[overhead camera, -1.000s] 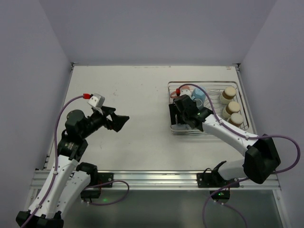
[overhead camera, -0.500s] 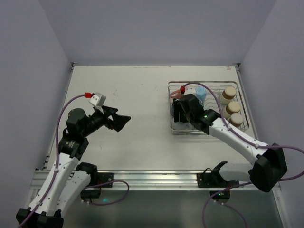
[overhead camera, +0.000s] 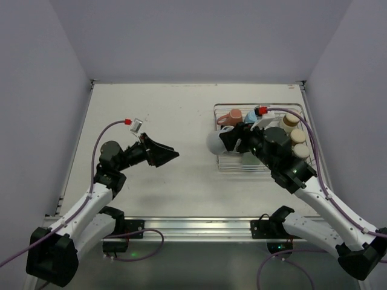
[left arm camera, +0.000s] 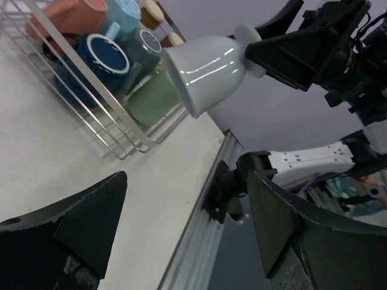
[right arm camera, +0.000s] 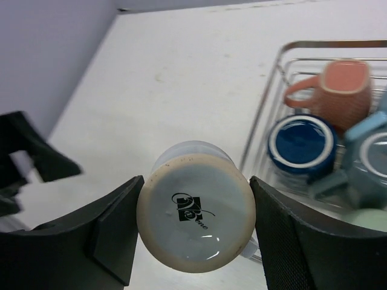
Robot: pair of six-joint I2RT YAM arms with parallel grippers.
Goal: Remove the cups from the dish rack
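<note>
a: first entry, far left?
b: left gripper (overhead camera: 169, 156). jaws wide, nothing between them, nose pointed across the table toward the rack side.
a: next.
b: grey-white cup (left arm camera: 208, 72). glossy, no handle seen, tipped on its side with the mouth facing left. it is in the air at the left edge of the dish rack (overhead camera: 242, 104), touching neither wire nor table.
a: held by?
b: right gripper (right arm camera: 196, 217). fingers clamped on either side of the unglazed foot, maker's mark showing between them.
a: step in hand, by your reckoning?
b: likely a pass to the left arm, or else a set-down on the bare table left of the rack. for a pass, bring the open jaws squarely onto the cup's body and close them before the right lets go. the glaze looks slippery, and a grip at the foot alone leaves the mouth end free to swing.
a: in the rack?
b: salmon-pink mug (overhead camera: 233, 116), light blue cup (left arm camera: 124, 13), dark blue cup (right arm camera: 301, 144), green cup (left arm camera: 154, 99), and beige tumblers (overhead camera: 297, 137) along the right side. keep the carried cup off them.
a: surface and room.
b: off-white table (overhead camera: 169, 109), matt, faintly scuffed. aluminium rail (overhead camera: 193, 225) at the near edge. plain pale lilac walls (overhead camera: 199, 36) on three sides.
</note>
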